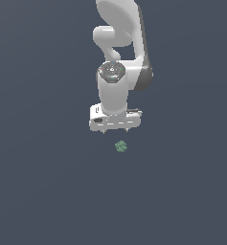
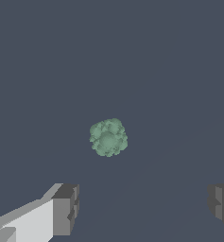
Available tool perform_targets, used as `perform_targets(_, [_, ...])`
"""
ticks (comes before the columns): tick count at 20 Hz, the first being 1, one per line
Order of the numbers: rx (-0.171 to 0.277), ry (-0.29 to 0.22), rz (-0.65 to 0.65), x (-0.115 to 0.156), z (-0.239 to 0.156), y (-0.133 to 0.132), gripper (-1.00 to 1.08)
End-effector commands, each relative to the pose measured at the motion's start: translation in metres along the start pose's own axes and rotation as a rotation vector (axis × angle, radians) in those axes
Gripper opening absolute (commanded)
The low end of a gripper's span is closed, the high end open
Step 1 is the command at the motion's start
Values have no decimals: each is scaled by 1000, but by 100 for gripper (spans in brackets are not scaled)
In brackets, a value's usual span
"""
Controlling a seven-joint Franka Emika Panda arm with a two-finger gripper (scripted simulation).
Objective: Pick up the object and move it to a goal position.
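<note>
A single white arm (image 1: 119, 57) is seen in the exterior view, reaching down from above, with the hand (image 1: 115, 130) carried at its lower end over a plain dark grey-blue bench (image 1: 43, 191). The hand is released: in the wrist view the two dark-padded fingers (image 2: 66, 208) are spread wide apart, with bare bench showing between them, and nothing is gripped.

The object (image 1: 120, 146), a small, bumpy, pale-green lump with a mottled surface, is found on the bench just beyond the fingertips. No contact with the hand is made; a clear strip of bench is seen between the lump and the fingertips in both views. In the wrist view the object (image 2: 108, 137) is placed ahead of the open fingers, roughly in line with the gap between them, somewhat nearer the line of one finger than the other. In the exterior view it is set slightly toward the exterior view's right of the hand's middle. The lump is much smaller than the hand.

How high the fingertips are held above the bench cannot be told.
</note>
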State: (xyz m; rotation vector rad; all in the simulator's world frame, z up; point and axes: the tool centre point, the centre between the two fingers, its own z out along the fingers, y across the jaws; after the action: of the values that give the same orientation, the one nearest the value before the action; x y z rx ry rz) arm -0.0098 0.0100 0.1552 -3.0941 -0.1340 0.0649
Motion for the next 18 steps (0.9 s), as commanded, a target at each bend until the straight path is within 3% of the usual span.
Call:
perform_targets(1, [-4,0,-43,1,3,-1,100])
perform_targets(18, [-37,4,-530,10,35,-10,100])
